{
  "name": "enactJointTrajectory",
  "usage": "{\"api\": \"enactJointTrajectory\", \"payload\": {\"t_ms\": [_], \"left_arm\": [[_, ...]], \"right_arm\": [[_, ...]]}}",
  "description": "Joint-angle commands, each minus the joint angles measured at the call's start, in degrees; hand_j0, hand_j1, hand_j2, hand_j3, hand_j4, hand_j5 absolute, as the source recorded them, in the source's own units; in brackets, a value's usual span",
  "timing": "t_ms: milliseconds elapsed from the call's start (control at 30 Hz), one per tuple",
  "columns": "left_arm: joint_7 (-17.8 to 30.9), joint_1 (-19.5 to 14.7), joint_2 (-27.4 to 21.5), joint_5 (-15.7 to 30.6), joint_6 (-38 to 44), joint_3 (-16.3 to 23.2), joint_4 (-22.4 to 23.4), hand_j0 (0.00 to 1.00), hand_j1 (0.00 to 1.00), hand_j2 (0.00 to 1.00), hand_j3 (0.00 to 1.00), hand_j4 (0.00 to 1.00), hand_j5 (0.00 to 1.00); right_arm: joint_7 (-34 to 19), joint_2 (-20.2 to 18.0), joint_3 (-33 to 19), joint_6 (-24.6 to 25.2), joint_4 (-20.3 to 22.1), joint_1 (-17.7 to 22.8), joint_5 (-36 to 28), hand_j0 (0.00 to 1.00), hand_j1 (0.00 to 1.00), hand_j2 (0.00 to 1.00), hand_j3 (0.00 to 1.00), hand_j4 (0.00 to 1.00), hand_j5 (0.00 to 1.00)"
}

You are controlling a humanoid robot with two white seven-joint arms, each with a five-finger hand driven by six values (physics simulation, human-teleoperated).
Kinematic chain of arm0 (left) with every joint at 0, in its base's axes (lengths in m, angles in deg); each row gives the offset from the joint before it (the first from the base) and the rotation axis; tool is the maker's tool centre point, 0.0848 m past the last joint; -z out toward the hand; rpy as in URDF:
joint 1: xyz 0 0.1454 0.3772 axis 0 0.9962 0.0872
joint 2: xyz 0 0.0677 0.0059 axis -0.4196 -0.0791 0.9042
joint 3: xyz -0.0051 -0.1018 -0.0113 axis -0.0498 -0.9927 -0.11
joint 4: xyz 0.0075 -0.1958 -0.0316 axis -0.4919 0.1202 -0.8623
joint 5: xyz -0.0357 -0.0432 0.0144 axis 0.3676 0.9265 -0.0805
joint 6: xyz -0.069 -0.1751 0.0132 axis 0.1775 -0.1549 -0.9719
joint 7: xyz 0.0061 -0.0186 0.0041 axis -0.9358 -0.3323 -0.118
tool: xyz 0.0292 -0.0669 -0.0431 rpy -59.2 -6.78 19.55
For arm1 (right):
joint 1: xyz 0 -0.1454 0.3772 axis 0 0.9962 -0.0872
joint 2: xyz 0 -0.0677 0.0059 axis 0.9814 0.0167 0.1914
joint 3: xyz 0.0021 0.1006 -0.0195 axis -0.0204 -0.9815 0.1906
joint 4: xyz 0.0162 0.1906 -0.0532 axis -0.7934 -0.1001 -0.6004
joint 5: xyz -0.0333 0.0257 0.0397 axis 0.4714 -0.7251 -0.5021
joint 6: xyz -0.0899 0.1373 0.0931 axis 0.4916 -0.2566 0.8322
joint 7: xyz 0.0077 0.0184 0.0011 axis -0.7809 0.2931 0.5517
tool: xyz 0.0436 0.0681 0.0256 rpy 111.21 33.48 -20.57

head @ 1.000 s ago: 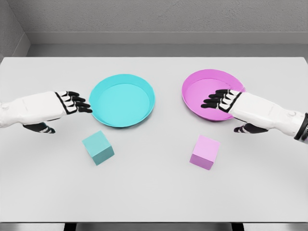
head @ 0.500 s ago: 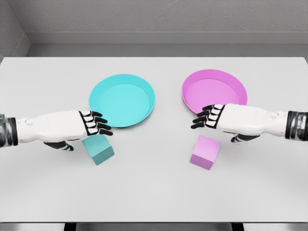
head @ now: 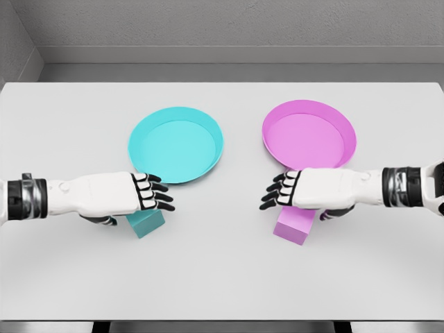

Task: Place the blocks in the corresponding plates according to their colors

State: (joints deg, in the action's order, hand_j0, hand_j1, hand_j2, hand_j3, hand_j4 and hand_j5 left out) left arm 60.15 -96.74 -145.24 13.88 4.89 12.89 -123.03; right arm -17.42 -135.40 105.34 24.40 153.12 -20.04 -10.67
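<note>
A teal block [head: 146,223] lies on the table in front of the teal plate [head: 176,144]. My left hand [head: 149,195] hovers right over it, fingers extended and open, hiding most of the block. A pink block [head: 295,226] lies in front of the pink plate [head: 309,134]. My right hand [head: 281,191] is spread open above that block and covers its upper part. Neither hand grips anything.
The white table [head: 222,277] has bare room in front of and between the blocks. Its near edge runs along the bottom of the view. A grey wall stands behind the far edge.
Both hands have come down and inward from beside the plates to just over their blocks. The blocks and plates have not moved.
</note>
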Motion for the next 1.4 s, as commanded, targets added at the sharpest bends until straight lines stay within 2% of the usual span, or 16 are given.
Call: {"api": "enactJointTrajectory", "payload": {"t_ms": [0,500,533,567,600,700,1000,1133,1367], "left_arm": [[-0.01,0.0,0.12,-1.43,0.08,0.07,0.0,1.0,1.0,1.0,1.0,1.0,1.0],[-0.01,-0.62,0.82,-4.25,0.08,0.86,0.18,1.0,1.0,1.0,1.0,1.0,1.0],[-0.01,-0.62,0.91,-4.25,0.08,1.03,0.18,1.0,1.0,1.0,1.0,1.0,1.0],[-0.01,-0.7,0.91,-4.25,0.08,1.03,0.18,1.0,1.0,1.0,1.0,1.0,1.0],[-0.01,-0.88,0.91,-4.25,0.08,1.12,0.18,1.0,1.0,1.0,1.0,1.0,1.0],[-0.01,-3.69,1.0,-4.6,0.08,4.64,0.18,0.99,0.99,0.99,0.99,0.99,0.99],[1.48,-3.69,0.82,-4.6,0.08,4.81,0.0,0.84,0.84,0.84,0.84,0.84,0.84],[2.45,-3.96,0.73,-4.69,0.08,4.9,0.0,0.59,0.59,0.59,0.59,0.59,0.59],[4.2,-4.04,0.47,-4.69,0.08,4.9,0.0,0.43,0.43,0.43,0.43,0.43,0.43]], "right_arm": [[-0.13,0.27,0.47,0.45,0.01,0.0,-0.32,1.0,1.0,1.0,1.0,1.0,1.0],[-0.04,0.36,4.25,3.0,-0.69,0.09,-0.32,0.99,0.99,0.99,0.99,0.99,0.99],[-0.04,0.36,4.25,3.0,-0.69,0.09,-0.32,0.91,0.91,0.91,0.91,0.91,0.91],[-0.13,0.36,4.25,3.0,-0.69,0.09,-0.32,0.75,0.75,0.75,0.75,0.75,0.75],[-0.13,0.36,4.25,3.0,-0.69,0.18,-0.32,0.66,0.66,0.66,0.66,0.66,0.66],[-0.13,0.27,4.25,3.0,-0.6,0.18,-0.32,0.6,0.6,0.6,0.6,0.6,0.6],[-0.04,0.27,3.81,3.0,-0.34,0.0,-0.32,0.57,0.57,0.57,0.57,0.57,0.57],[0.05,0.18,3.37,3.0,-0.16,-0.09,-0.32,0.57,0.57,0.57,0.57,0.57,0.57],[0.4,0.09,0.74,4.32,-0.34,-1.41,-0.58,0.57,0.57,0.57,0.57,0.57,0.57]]}}
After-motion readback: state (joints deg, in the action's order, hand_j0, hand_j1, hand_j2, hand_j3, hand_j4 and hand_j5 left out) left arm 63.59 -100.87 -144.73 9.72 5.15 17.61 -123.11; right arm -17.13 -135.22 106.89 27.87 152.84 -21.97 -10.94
